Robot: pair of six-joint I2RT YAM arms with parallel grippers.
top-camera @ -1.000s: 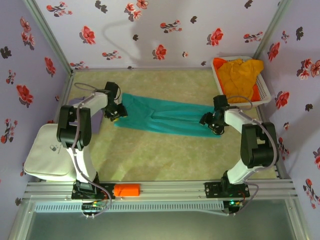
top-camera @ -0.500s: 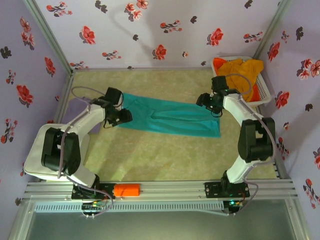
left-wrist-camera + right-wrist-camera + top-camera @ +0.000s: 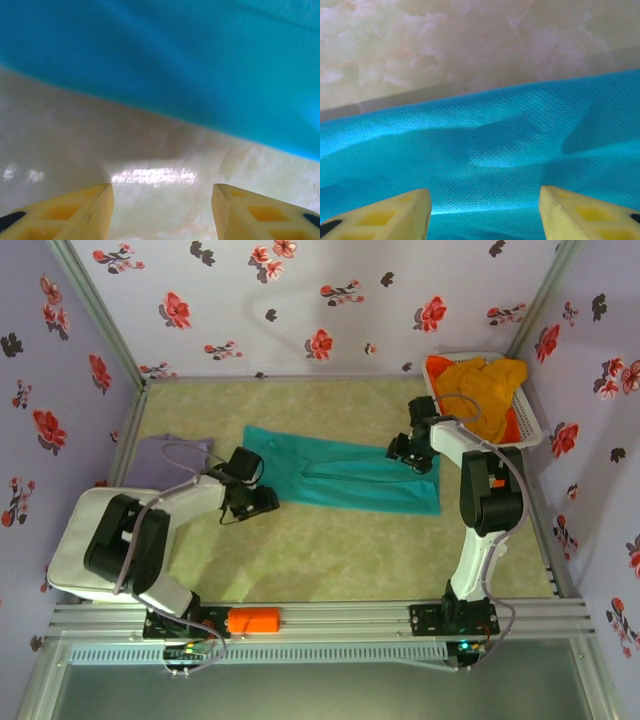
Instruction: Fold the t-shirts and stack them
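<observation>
A teal t-shirt [image 3: 345,472] lies folded into a long strip across the middle of the table. My left gripper [image 3: 262,502] hovers at its near left edge, open, with bare table between the yellow fingers [image 3: 90,207] and the teal t-shirt's [image 3: 190,65] edge just ahead. My right gripper [image 3: 405,452] is at the far right edge of the strip, open, low over the teal t-shirt [image 3: 485,150], nothing pinched. A pale lavender t-shirt [image 3: 168,455] lies at the left. Orange-yellow t-shirts [image 3: 480,388] are heaped in the basket.
The white slatted basket [image 3: 530,430] stands at the back right corner. A white padded object [image 3: 92,550] sits at the left near edge. An orange block [image 3: 255,620] lies on the front rail. Flowered walls close the table on three sides.
The left gripper slid right and nearer, along the shirt's near left edge. The right gripper moved from the shirt's near right corner up to its far right edge. The shirt lies unchanged.
</observation>
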